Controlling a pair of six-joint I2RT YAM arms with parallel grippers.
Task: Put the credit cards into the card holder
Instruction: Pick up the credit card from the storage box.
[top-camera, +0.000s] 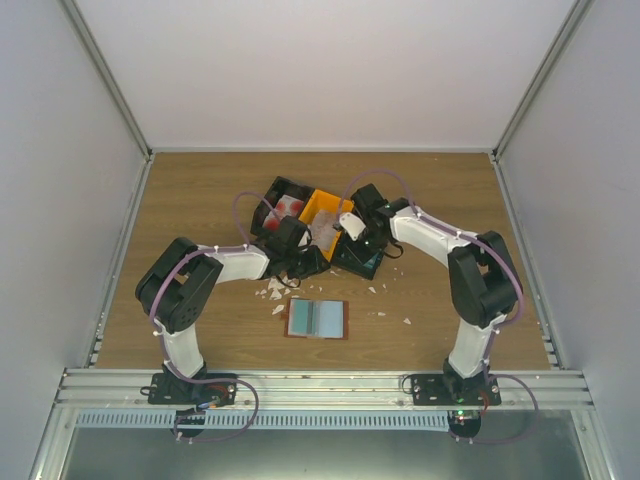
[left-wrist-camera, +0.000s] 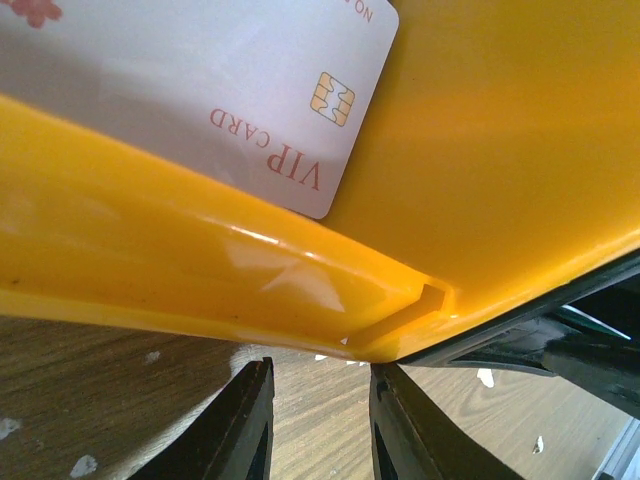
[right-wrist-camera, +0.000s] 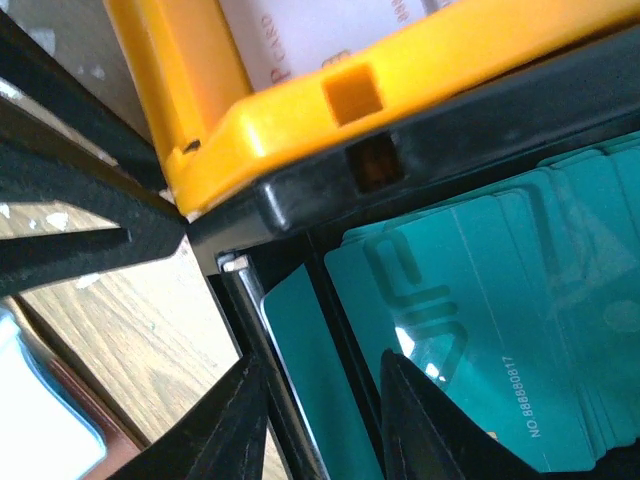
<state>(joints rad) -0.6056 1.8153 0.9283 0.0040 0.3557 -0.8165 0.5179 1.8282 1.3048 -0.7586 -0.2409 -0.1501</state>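
Nearest the bases, the holder (top-camera: 317, 319) lies open and flat on the table (top-camera: 200, 330), pale blue pockets up. From the top camera I can see a teal card in the left pocket, so I judge the job barely begun: every other card I can find is in a tray, and the rest of the loading is left to do. White scraps (top-camera: 272, 292) are scattered just beyond the holder and to its right. Past those, both arms reach in toward the cluster of trays. The left gripper (left-wrist-camera: 320, 425) has its fingers apart with nothing between them, only wood grain below, and it sits just outside the near wall of the orange tray (left-wrist-camera: 480, 150). Inside that tray a white card (left-wrist-camera: 230, 90) printed "VIP CARD" lies flat on the floor, a corner against the wall. The right gripper (right-wrist-camera: 320, 425) is also spread and clamped on nothing I can see. One finger is outside the wall of the black tray (right-wrist-camera: 300, 200) and the other over its contents, a fanned stack of teal cards (right-wrist-camera: 480, 300). This tray touches the orange one along a side. Farthest back, a second black tray (top-camera: 272, 195) holds red-blotched cards (top-camera: 289, 207), though I cannot count them.
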